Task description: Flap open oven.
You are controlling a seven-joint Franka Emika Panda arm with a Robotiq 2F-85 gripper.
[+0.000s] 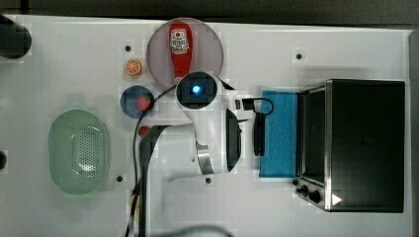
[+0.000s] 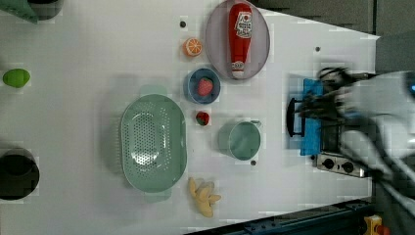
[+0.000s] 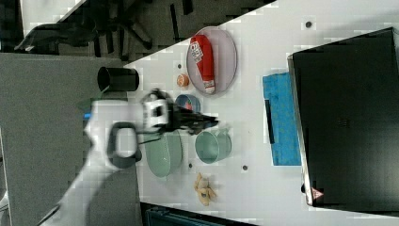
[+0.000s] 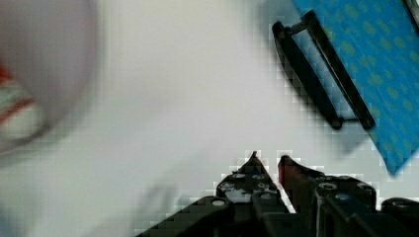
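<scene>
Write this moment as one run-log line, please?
task: flap open oven | oven: door down flat | gripper: nearly closed, holding nothing, off the handle

Matt black oven with shiny metal frame.

A white table with small dark bolt holes spans the top view. In the right view, dark floor lies at eleven o'clock, with a grey panel at eight o'clock.

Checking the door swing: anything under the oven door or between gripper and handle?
Nothing visible. The oven door already lies flapped down flat, bare table around it. The gripper holds nothing, apart from the handle with bare table between.
</scene>
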